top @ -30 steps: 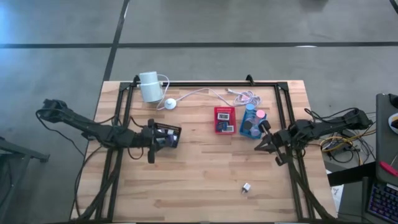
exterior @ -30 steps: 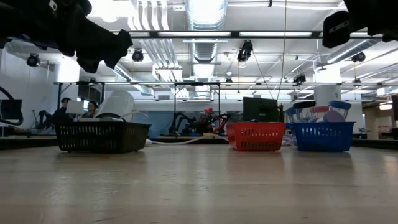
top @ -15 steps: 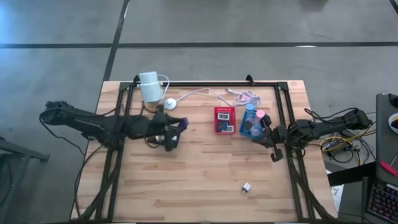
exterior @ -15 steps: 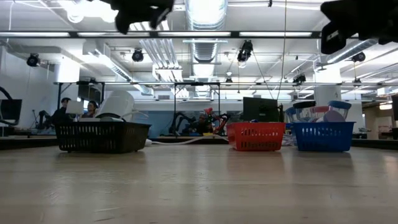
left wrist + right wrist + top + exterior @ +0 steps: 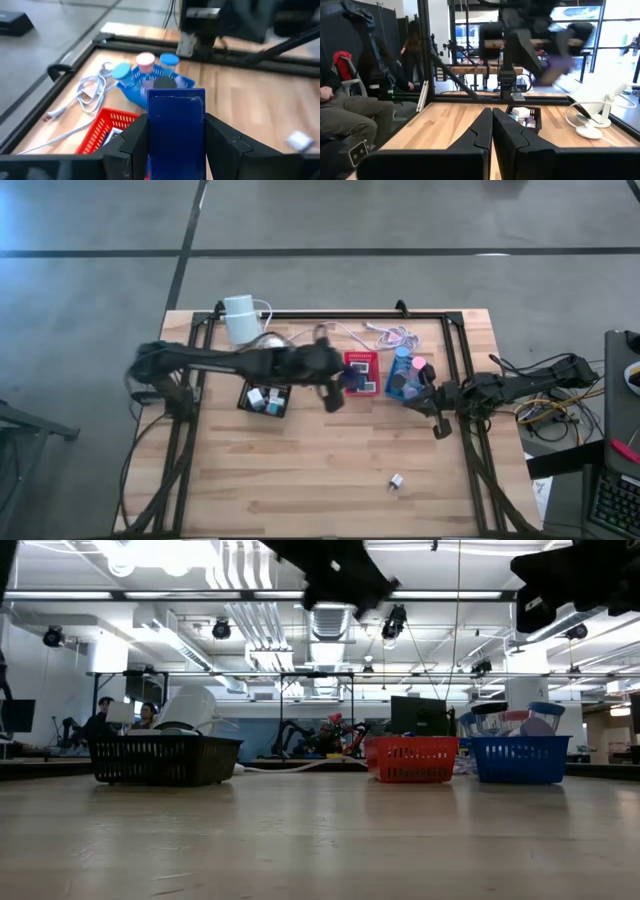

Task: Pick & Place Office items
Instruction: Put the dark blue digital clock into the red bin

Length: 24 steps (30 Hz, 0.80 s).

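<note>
My left gripper (image 5: pixel 176 131) hangs above the table between the black tray (image 5: pixel 265 397) and the red tray (image 5: pixel 361 372), shut on a flat blue-purple rectangular office item (image 5: pixel 176 120). In the high view that gripper (image 5: pixel 346 379) sits just left of the red tray. Several small office items lie in the black tray, and one small white piece (image 5: pixel 397 480) lies alone on the near right of the table. My right gripper (image 5: pixel 492 131) waits shut by the blue tray (image 5: pixel 404 380), holding nothing. My left gripper pinches the blue-purple piece by its two long side edges (image 5: pixel 152 135), one finger (image 5: pixel 134 145) on each side. The fingers come from the table's left and slant downward. The piece lies along the fingers, sticks out past their tips and hangs clear of the table and trays.
The blue tray (image 5: pixel 155 85) holds capped containers. A white cylinder (image 5: pixel 241 318) with its round puck (image 5: pixel 272 345) and a white cable (image 5: pixel 390 333) lies along the far edge. A black frame (image 5: pixel 455 340) borders the table. People sit beyond the table (image 5: pixel 345 115).
My left gripper has risen out of the black tray and swept toward the table's right, to the red tray, carrying the blue-purple piece clear of the table. The black tray now shows uncovered. My right gripper has turned a little in place.
</note>
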Each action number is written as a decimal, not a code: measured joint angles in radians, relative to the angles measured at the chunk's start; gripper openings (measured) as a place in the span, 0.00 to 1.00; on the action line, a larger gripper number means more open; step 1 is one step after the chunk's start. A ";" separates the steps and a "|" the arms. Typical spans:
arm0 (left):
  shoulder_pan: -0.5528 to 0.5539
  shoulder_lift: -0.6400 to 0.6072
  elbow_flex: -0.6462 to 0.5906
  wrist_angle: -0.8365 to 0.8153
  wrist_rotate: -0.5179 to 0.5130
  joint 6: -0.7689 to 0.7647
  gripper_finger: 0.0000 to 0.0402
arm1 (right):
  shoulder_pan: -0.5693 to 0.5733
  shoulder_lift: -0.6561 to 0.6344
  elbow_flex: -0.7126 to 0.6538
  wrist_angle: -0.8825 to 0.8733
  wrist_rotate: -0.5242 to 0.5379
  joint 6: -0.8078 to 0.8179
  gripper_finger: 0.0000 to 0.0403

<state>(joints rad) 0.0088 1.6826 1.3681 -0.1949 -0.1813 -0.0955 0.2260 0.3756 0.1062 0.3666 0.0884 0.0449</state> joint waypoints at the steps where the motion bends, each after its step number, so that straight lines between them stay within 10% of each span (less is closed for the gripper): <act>1: 0.011 0.046 0.038 -0.009 0.014 0.008 0.38 | 0.000 0.000 0.000 -0.003 0.000 0.000 0.02; 13: 0.123 0.503 0.412 -0.172 0.114 0.029 0.38 | 0.000 0.000 0.000 -0.019 0.001 -0.004 0.02; 24: 0.156 0.588 0.459 -0.210 0.150 -0.015 0.38 | 0.000 0.000 0.000 -0.020 0.001 -0.019 0.02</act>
<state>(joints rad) 0.1646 2.2711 1.8275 -0.4049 -0.0309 -0.1101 0.2260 0.3752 0.1062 0.3468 0.0891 0.0257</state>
